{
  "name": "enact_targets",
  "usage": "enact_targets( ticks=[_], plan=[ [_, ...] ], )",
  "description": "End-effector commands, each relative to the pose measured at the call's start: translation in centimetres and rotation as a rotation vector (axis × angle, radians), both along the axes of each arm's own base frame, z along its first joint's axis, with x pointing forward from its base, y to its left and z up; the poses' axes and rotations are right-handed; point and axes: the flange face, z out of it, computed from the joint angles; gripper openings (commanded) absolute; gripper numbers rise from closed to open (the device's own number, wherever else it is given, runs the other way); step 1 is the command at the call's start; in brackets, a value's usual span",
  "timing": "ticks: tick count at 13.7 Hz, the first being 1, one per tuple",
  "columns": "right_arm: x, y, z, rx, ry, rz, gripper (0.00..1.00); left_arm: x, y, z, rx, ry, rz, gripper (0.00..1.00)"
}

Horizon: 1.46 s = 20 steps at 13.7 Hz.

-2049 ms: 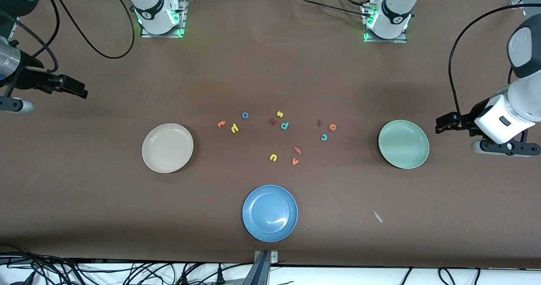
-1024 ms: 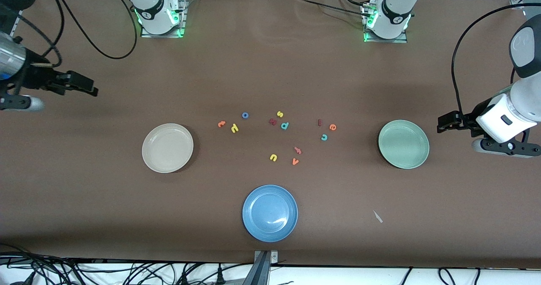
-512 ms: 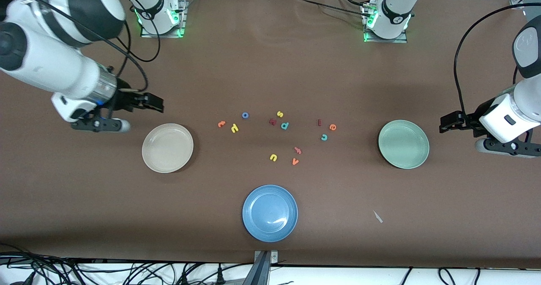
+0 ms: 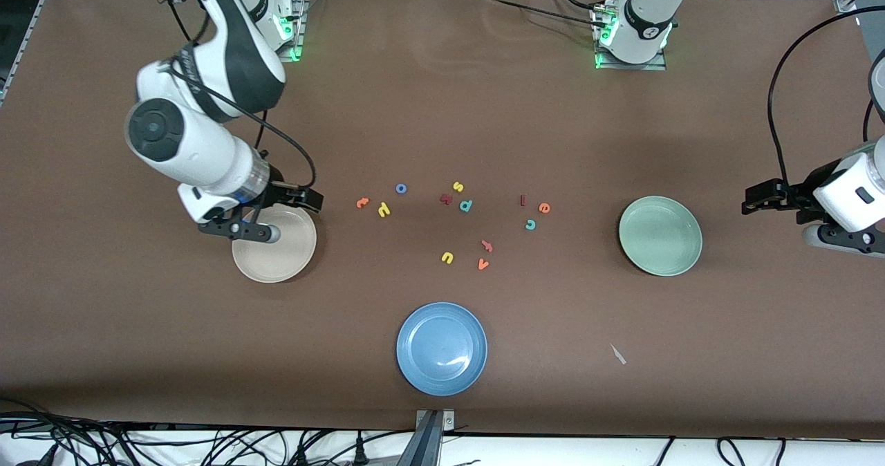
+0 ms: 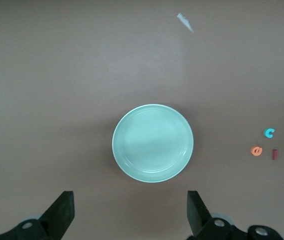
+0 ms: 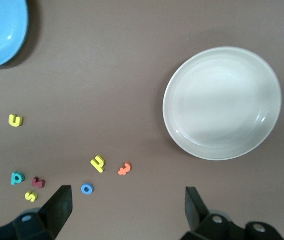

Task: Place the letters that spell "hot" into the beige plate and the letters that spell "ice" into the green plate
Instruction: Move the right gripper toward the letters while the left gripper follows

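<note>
Swinging in from the bench's edge since the earlier frames, the right arm now hangs its right gripper (image 4: 309,199) over the rim of the beige plate (image 4: 276,258), at the side toward the letters; the left gripper (image 4: 755,200) has drawn slightly away from the green plate (image 4: 660,236) toward the left arm's end of the bench (image 4: 442,106).

Both pairs of fingers stand apart and hold nothing: the right fingers (image 6: 56,207) frame bare bench between them, and so do the left fingers (image 5: 61,210).

Just past the right fingers lie the orange "t" (image 4: 361,203), the yellow "h" (image 4: 384,209) and the blue "o" (image 4: 401,189), close together on the bench, none of them in the beige plate, which is empty. The right wrist view shows the "t" (image 6: 124,169) and the "o" (image 6: 86,189) nearest its fingertips.

Well clear of the left fingers, with the green plate between, lie the dark red "i" (image 4: 523,200), the orange "e" (image 4: 544,208) and the teal "c" (image 4: 530,225), grouped on the bench. The green plate is empty too.

Among the two groups sit a yellow "s" (image 4: 458,187), a teal "p" (image 4: 466,205), a dark red letter (image 4: 446,199), a yellow "u" (image 4: 447,257), an orange "v" (image 4: 482,264) and a pinkish letter (image 4: 487,246). A blue plate (image 4: 442,348) lies nearer the front camera.
</note>
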Motion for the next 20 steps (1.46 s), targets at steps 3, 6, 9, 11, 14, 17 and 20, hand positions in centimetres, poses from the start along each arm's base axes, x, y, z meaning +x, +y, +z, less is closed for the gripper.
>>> enact_targets(
  ticks=[3, 6, 9, 11, 14, 17, 20],
  plan=[
    [-2.5, 1.8, -6.8, -0.015, -0.061, -0.114, 1.0, 0.3, -4.0, -4.7, -0.032, 0.01, 0.096, 0.99],
    [-3.0, 2.3, -10.8, -0.03, -0.051, -0.146, 1.0, -0.4, -9.6, -7.7, -0.016, 0.034, 0.184, 0.99],
    [-3.7, 4.4, -12.7, -0.065, -0.082, -0.196, 1.0, -1.7, -15.9, -13.0, -0.008, 0.025, 0.272, 0.99],
    [-4.1, 4.8, -13.4, -0.068, -0.077, -0.218, 1.0, -2.9, -18.6, -16.0, -0.011, -0.001, 0.292, 0.99],
    [-4.6, 5.3, -14.3, -0.067, -0.069, -0.262, 1.0, -4.6, -21.3, -19.3, -0.011, 0.009, 0.319, 0.96],
    [-5.4, 5.8, -15.5, -0.047, -0.077, -0.307, 1.0, -6.9, -23.4, -22.9, -0.015, 0.015, 0.349, 0.93],
    [-7.6, 5.6, -18.0, -0.028, -0.082, -0.34, 1.0, -7.9, -25.5, -25.4, -0.011, 0.034, 0.375, 0.81]
  ],
)
